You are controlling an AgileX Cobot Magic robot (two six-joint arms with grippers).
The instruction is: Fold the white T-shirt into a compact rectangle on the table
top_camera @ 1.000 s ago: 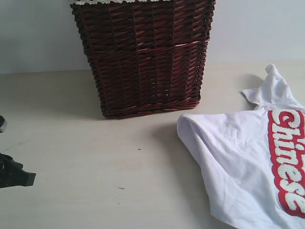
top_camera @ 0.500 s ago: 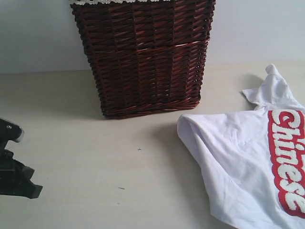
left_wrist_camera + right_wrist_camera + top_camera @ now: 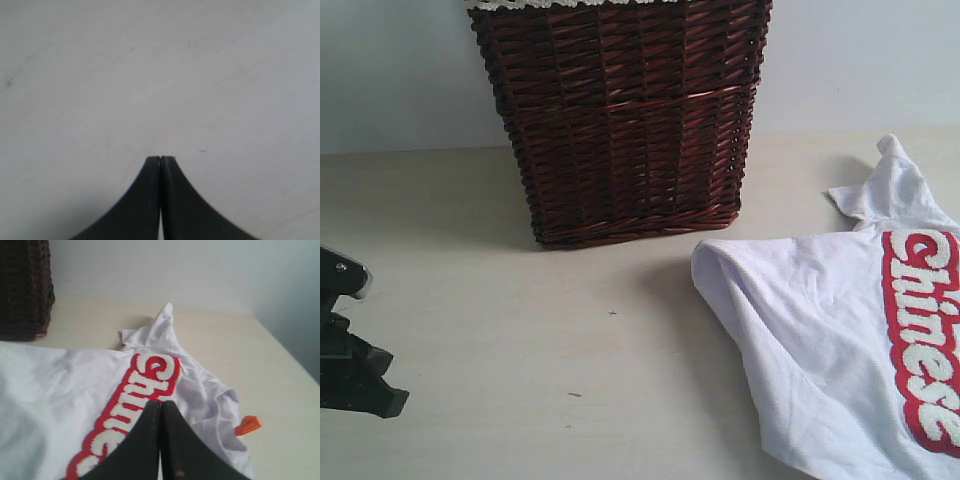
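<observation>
Exterior view: the white T-shirt (image 3: 820,340) lies rumpled on the desk (image 3: 520,330) at right, near the wicker basket (image 3: 620,120). My right end effector (image 3: 161,402), closed and empty, points at its red band (image 3: 145,385); my left end effector (image 3: 160,159), likewise, hangs over the desk.

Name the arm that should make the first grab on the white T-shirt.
Right. The right gripper, shut, hangs over the white T-shirt. The left gripper, also shut, faces only table, far across from the shirt.

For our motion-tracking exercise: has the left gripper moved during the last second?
Yes. In the exterior view the left gripper has shifted slightly rightward and lower, nearer the fixed dark speck.
</observation>
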